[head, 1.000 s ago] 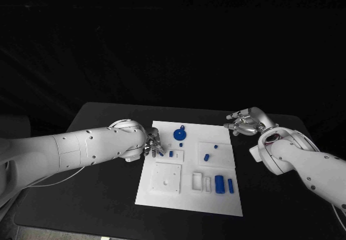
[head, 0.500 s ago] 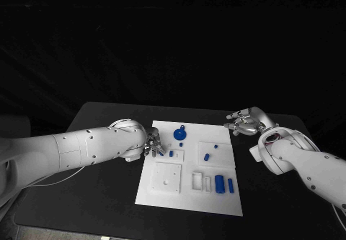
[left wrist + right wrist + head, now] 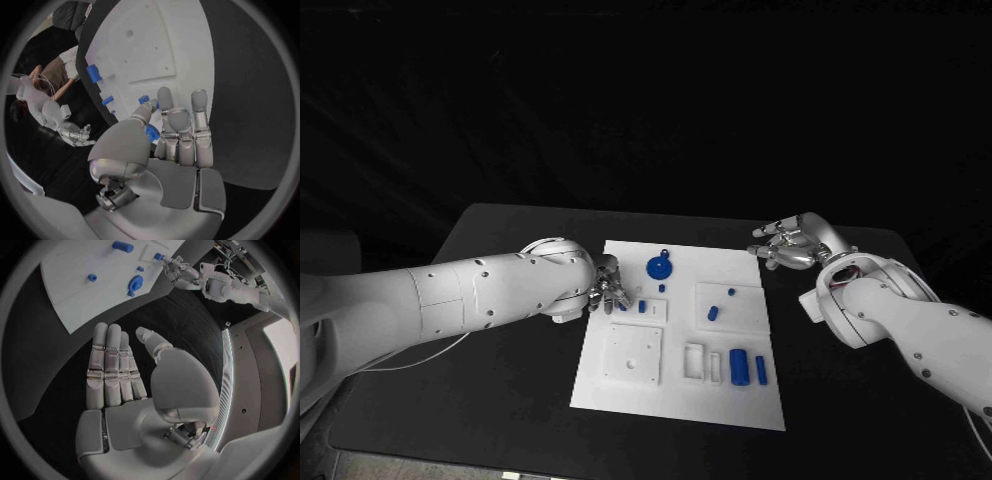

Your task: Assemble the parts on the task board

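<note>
looking down from the head camera, a white task board lies in the middle of a black table, with a white robot arm reaching in from each side.

the left hand sits at the board's left edge, over its upper half. in the left wrist view its fingers are bent, with a gap between some of them, over the white board near its edge, while the thumb bends across toward them. a small blue part sits pinched between the thumb and the nearest finger, mostly hidden by the thumb.

the right hand hangs off the board's upper right corner, over the table and apart from the board. in the right wrist view its fingers are straight and side by side, the thumb stands away from them, and it holds nothing.

on the board, a round blue part lies near the top, with a tiny blue piece just below it. a short blue peg lies to the right of centre, and another small blue piece stands just above it. near the bottom right, a blue cylinder and a slimmer blue bar lie side by side, next to white rectangular frames. a square white plate sits in the lower left of the board.
</note>
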{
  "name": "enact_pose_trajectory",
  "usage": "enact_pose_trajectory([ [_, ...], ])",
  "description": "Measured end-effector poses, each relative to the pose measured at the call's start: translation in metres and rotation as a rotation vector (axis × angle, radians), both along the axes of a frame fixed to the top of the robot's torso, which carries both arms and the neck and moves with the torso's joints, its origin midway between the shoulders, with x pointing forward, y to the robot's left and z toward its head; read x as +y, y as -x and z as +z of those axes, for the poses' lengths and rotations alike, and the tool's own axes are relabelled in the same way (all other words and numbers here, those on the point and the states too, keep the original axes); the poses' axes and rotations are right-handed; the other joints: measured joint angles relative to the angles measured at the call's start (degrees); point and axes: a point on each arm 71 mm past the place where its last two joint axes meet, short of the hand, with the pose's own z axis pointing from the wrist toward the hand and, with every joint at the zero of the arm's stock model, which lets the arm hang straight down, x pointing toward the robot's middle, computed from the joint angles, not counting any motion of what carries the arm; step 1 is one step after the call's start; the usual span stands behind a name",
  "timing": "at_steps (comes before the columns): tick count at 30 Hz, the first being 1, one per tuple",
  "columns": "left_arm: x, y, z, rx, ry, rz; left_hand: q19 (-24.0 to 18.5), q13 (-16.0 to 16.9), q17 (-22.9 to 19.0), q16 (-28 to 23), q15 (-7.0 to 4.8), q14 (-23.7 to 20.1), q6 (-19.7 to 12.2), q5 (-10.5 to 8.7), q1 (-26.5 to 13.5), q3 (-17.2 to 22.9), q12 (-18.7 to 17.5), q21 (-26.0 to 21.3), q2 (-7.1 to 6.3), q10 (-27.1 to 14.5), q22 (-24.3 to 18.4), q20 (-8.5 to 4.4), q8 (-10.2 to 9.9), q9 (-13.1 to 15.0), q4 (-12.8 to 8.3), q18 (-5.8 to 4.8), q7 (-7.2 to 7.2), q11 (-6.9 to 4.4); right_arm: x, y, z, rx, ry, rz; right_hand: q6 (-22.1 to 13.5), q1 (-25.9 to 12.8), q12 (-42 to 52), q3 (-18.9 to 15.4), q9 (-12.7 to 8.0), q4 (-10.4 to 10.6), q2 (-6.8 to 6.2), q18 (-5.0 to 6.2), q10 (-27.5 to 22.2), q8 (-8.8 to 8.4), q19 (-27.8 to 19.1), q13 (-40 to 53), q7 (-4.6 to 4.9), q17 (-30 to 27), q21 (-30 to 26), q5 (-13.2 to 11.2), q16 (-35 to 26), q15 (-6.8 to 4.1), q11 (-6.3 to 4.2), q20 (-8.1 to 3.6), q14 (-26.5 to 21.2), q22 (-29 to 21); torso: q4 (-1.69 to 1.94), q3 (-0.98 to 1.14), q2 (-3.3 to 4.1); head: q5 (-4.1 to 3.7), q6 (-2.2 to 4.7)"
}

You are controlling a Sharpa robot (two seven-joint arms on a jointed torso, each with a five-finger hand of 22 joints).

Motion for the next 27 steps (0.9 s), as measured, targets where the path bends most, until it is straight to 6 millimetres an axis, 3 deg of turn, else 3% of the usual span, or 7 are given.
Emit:
enact_pose_trajectory([
  [20,-0.0046,0.0012,-0.0038,0.008,-0.011,0.003,0.52,-0.07,0.64,0.0,0.0,0.19,0.3,0.39,-0.77,0.03,0.83,0.43,-0.75,0.0,-0.02,-0.11,0.11,-1.07,-0.04,0.01,0.1,0.0,0.001,-0.0001,-0.0001,0.0,-0.001,0.001,-0.07,0.0,0.0,0.01,0.0,0.01,0.0,0.0,0.0,0.0,-0.21,-0.17,0.07,-0.06,0.0,0.0,0.0,0.2,0.0,0.21,-0.21,-0.31,0.04,-0.1,0.01,0.03,-0.25],
  [23,-0.0045,0.0005,-0.0046,0.008,-0.012,0.006,0.52,-0.25,0.64,-0.35,0.01,0.2,0.55,-1.76,-0.91,0.16,0.83,0.43,-0.76,0.0,-0.02,-0.11,-0.86,-2.13,-0.16,0.0,0.04,0.0,0.001,-0.0001,-0.0001,0.0,-0.001,0.001,-0.21,0.0,0.0,0.01,0.0,0.01,0.0,-0.01,0.0,0.0,-0.22,-0.17,0.21,-0.06,0.0,0.0,0.0,0.21,0.0,0.21,-0.21,-0.31,0.03,-0.09,0.01,0.03,-0.22],
  [25,-0.0044,-0.0004,-0.0045,0.007,-0.013,0.007,0.52,-0.42,0.52,-0.72,0.01,0.2,1.21,-3.36,-1.27,0.06,0.58,0.43,-1.17,0.02,-0.02,-0.11,-2.61,-4.98,-0.06,0.01,-0.46,0.0,0.0009,-0.0001,-0.0001,0.0,-0.001,0.001,-0.22,0.0,0.0,0.01,0.0,0.01,0.0,0.0,0.0,0.0,-0.22,-0.17,0.21,-0.08,0.0,0.0,0.0,0.21,0.0,0.21,-0.21,-0.32,0.03,-0.09,0.01,-0.01,-0.21],
  [27,-0.0036,-0.0011,-0.0043,0.006,-0.013,0.01,0.52,-0.56,0.26,-1.18,0.01,0.2,2.27,-3.89,-1.0,-1.35,-0.06,0.43,-2.03,0.04,-0.02,-0.11,-3.47,-7.23,1.36,0.01,-1.07,0.0,0.0009,-0.0001,-0.0001,0.0,-0.001,0.001,-0.22,0.0,0.0,-0.1,0.0,0.13,0.0,-0.01,-0.21,0.0,-0.22,-0.17,0.21,-0.13,0.0,0.0,0.0,0.21,0.21,0.21,-0.21,-0.43,0.03,-0.07,0.01,-0.06,-0.25],
])
